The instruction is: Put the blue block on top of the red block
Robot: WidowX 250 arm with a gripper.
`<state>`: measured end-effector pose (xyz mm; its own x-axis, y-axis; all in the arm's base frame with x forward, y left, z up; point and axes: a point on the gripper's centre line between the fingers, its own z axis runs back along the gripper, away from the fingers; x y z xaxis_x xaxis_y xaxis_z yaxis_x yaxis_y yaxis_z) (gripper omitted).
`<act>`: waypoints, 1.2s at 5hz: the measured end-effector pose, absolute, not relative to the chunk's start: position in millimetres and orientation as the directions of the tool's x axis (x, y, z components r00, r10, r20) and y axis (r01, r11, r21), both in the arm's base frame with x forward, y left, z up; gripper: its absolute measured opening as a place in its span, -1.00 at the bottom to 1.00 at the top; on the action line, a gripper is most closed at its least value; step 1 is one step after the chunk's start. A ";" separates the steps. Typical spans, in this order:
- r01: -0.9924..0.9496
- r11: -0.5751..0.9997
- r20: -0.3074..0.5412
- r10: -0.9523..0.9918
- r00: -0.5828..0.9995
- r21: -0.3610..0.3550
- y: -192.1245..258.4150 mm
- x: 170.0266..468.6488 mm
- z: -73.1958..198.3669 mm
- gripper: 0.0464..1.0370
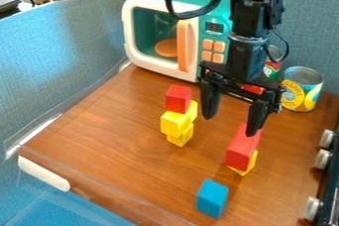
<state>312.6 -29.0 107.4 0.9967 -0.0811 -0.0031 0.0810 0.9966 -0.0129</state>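
Your claw (pixel 230 126) hangs in front of the microwave (pixel 149 29), spread wide and gripping nothing. The blue block (pixel 212 199) sits on the counter (pixel 119 121), farther out, so your reach should lead away from the microwave.

toy microwave (pixel 159 69): small dark display (pixel 214 27) at upper right of its front carried pale digits, too small to make out. front can (pixel 302 89), right side: blue and yellow label, lettering curved across a yellow patch, word not clear enough to quote. rear can (pixel 273 66), partly behind the arm: red and green label, print too small to read.
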 end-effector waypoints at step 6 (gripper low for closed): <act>0.132 0.991 -0.143 -0.125 0.982 0.035 -29.1 263.7 55.7 0.93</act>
<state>263.7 -29.1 55.7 0.9817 -0.1254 -0.1433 0.1316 0.9907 0.0346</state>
